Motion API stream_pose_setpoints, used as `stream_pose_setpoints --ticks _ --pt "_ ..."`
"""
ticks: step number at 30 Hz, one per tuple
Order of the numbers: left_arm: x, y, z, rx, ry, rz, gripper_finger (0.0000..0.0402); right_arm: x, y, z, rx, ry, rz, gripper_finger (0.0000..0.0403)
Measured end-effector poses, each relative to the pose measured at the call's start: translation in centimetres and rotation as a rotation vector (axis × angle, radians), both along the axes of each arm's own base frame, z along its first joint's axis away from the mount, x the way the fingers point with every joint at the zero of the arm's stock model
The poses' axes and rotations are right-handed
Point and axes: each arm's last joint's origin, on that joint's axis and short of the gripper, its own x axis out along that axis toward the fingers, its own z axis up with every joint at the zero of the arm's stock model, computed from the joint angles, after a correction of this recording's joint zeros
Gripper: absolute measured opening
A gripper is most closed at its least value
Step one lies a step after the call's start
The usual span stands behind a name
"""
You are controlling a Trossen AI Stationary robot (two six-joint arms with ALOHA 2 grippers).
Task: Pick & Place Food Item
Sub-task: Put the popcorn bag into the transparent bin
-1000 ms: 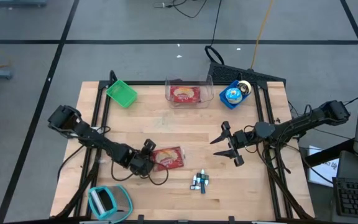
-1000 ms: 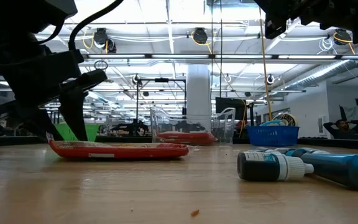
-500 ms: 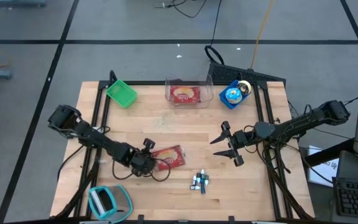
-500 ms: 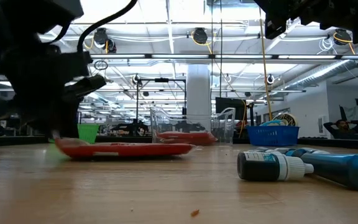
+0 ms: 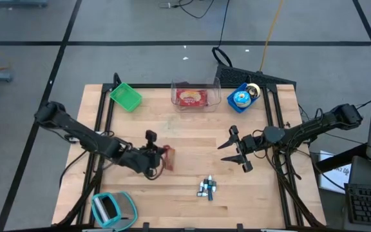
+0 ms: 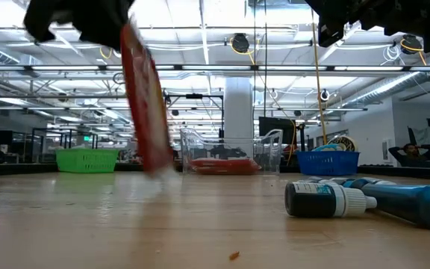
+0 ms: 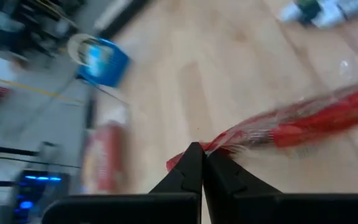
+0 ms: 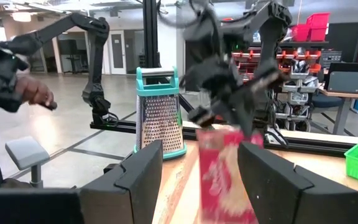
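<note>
Hanging from the left end effector (image 5: 157, 154), the red food packet (image 5: 168, 158) dangles clear of the desk (image 5: 185, 129), pinched by one edge between fingers clenched tight on the wrapper. In the low view the packet (image 6: 145, 104) hangs nearly upright, its lower end just above the wood.

Along the far edge of the desk sits a green basket (image 5: 125, 96), a clear container (image 5: 195, 95) with another red packet inside it, and a blue basket (image 5: 241, 98) holding a round item. Between the two arms, toward the near edge, a small cluster of bottles (image 5: 207, 188) lies on its side; none of it touches the lifted packet. A teal-framed grater (image 5: 113, 209) stands at the near left corner, on the near side of the left arm.

The right end effector (image 5: 236, 149) waits well off to the right above the desk, fingers spread and holding nothing. Its wrist camera also catches a person's hand (image 8: 35, 91) out beyond the desk.
</note>
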Motion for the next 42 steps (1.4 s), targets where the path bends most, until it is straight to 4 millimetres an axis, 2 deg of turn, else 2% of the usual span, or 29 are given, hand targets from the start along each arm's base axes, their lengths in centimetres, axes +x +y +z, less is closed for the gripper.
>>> stream_pose_setpoints --ticks 6,13,22,29,38,42 --pt "-0.4 0.5 2.9 0.046 -0.137 0.030 0.0000 0.0 0.0 -0.1 -0.002 0.010 0.000 0.0196" --pt "-0.4 0.4 4.3 0.017 -0.233 -0.022 0.0000 0.0 0.0 -0.3 -0.012 0.031 -0.001 0.0196" --pt "-0.2 0.2 4.5 -0.078 -0.246 -0.089 0.0000 0.0 0.0 -0.4 -0.014 0.034 -0.013 0.0196" --pt "0.6 0.4 4.8 -0.229 -0.279 -0.214 0.0000 0.7 -0.5 -1.1 0.003 0.064 -0.214 0.0196" --pt "3.3 0.6 2.9 -0.314 -0.258 -0.317 0.0000 3.4 -0.2 -2.1 0.066 0.055 -0.217 0.0197" --pt "4.5 0.6 2.6 -0.367 -0.292 -0.409 0.0000 5.4 -0.5 -2.0 0.168 0.107 -0.066 0.0204"
